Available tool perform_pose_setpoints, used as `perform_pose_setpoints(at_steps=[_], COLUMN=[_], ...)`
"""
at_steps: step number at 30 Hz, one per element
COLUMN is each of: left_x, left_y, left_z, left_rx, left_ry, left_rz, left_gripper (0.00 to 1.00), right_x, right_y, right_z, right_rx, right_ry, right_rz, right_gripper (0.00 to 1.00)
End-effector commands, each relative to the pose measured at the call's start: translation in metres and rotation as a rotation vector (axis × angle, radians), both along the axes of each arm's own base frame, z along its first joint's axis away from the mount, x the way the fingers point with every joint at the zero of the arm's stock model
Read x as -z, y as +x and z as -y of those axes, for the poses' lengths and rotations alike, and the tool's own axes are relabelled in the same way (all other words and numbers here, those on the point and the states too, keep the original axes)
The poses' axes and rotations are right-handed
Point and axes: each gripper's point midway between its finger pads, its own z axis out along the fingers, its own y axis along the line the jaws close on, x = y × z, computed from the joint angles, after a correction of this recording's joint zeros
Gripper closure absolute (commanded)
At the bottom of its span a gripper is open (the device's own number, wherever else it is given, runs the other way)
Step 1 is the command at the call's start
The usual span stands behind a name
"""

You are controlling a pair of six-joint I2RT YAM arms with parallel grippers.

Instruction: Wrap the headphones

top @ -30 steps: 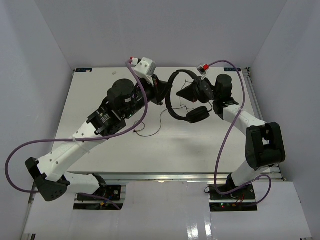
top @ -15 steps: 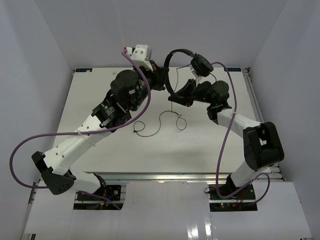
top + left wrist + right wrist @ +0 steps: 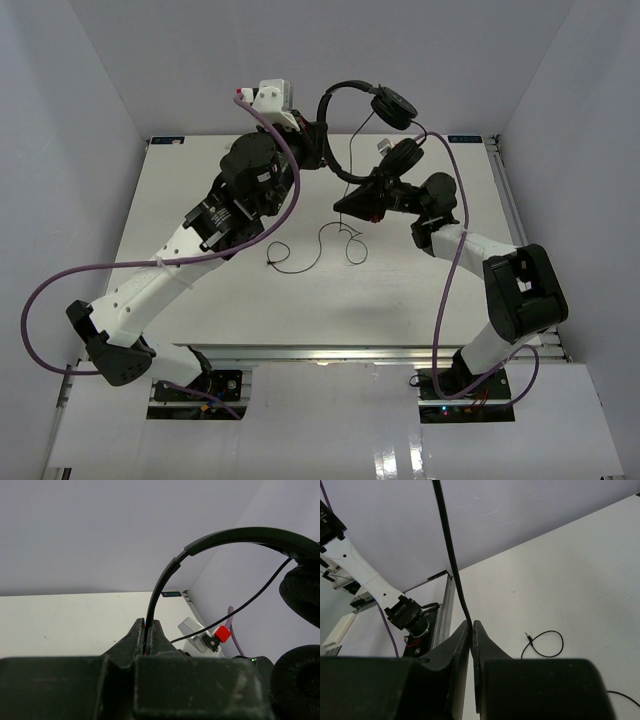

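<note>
The headphones (image 3: pixel 395 106) hang in the air above the far part of the bench (image 3: pixel 400 290). The left end effector (image 3: pixel 146 627) is closed on the headband (image 3: pixel 165 575), which rises from its jaws. The right end effector (image 3: pixel 471 625) is near it on the right, almost closed on what I judge is the thin cord (image 3: pixel 451 555). The cord runs upward from the jaws, so the winding turns on this line. The top view shows the loose loops (image 3: pixel 335 235) on the bench. Only the right wrist view shows the plug (image 3: pixel 528 638) clearly.
</note>
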Motion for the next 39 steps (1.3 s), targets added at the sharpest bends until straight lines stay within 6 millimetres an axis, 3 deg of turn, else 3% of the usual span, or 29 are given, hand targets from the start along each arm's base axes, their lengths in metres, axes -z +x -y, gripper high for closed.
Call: perform_pose_setpoints(at_steps=[1, 13, 25, 33, 39], left_x=[-0.03, -0.032, -0.028, -0.02, 0.004], left_y=[0.002, 0.035, 0.051, 0.07, 0.087], left_z=[-0.024, -0.082, -0.113, -0.159, -0.2], left_rx=[-0.069, -0.203, -0.265, -0.353, -0.429], left_ry=[-0.064, -0.055, -0.034, -0.012, 0.012], left_rz=[0.045, 0.031, 0.012, -0.013, -0.06], left_gripper=[1.0, 1.0, 1.0, 1.0, 1.0], right_x=[-0.025, -0.018, -0.009, -0.006, -0.009], right_y=[-0.023, -0.067, -0.114, -0.131, -0.14], right_z=[0.0, -0.022, -0.047, -0.052, -0.054], right_rx=[-0.038, -0.124, -0.254, -0.299, -0.33], right_ry=[0.044, 0.029, 0.022, 0.02, 0.022], right_rz=[0.122, 0.17, 0.19, 0.204, 0.221], right_gripper=[0.88, 0.82, 0.8, 0.81, 0.86])
